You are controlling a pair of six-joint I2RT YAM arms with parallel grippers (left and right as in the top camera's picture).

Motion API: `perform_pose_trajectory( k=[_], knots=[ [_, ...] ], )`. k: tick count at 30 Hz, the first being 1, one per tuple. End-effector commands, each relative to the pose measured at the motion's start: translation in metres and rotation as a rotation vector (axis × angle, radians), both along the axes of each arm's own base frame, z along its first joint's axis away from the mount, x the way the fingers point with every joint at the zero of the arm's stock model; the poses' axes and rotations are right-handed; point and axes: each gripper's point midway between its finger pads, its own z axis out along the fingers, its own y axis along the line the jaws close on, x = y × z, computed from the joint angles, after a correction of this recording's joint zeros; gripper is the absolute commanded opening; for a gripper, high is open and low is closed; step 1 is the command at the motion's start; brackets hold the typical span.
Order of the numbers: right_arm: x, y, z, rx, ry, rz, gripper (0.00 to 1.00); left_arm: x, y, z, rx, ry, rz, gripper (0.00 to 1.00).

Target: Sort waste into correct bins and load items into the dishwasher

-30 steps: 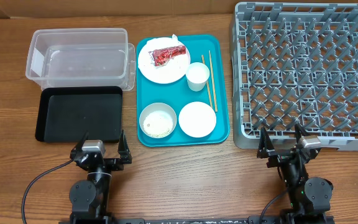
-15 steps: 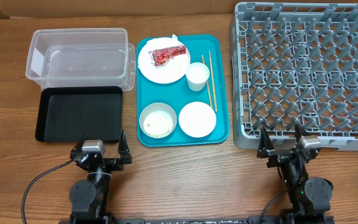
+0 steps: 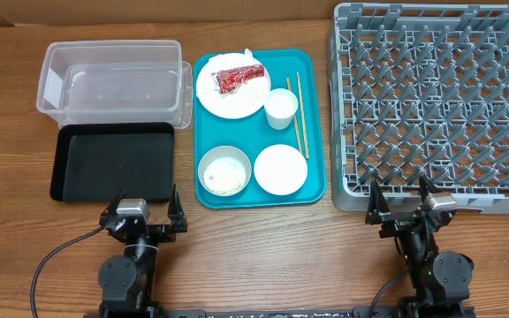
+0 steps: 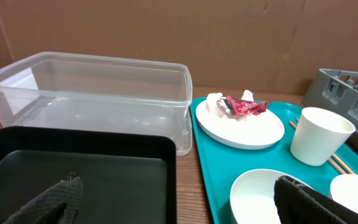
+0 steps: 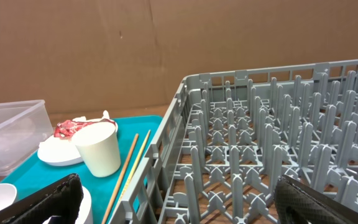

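The left arm (image 3: 126, 274) sits folded low at the near edge of the worktop (image 3: 263, 256), its wrist pointing away from that edge. The left pincer (image 3: 146, 198) is held level, its jaws spread wide with nothing between them. In the left wrist view its two dark padded fingers (image 4: 51, 202) show only at the lower corners, well apart. The right arm (image 3: 436, 269) mirrors this pose, folded and low, with the wrist pointing the same way. The right pincer (image 3: 398, 196) is likewise spread wide and grips nothing. Its dark fingers (image 5: 48, 202) sit at the lower corners of the right wrist view.
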Motion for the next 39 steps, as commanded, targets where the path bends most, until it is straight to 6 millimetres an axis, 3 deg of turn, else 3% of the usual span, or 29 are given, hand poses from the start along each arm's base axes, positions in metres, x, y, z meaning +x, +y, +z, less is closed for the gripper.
perform_pose_trajectory(
  k=[1,39],
  knots=[
    [0.0002,0.0001,-0.0027,0.0,0.0,-0.002,1.0,-0.0001,0.0038,0.0001,0.013,-0.009,0.018,1.0],
    [0.0001,0.0004,-0.0023,0.0,-0.002,0.0,1.0,0.0002,0.0052,0.0033,-0.02,-0.022,0.029,1.0]
  ],
)
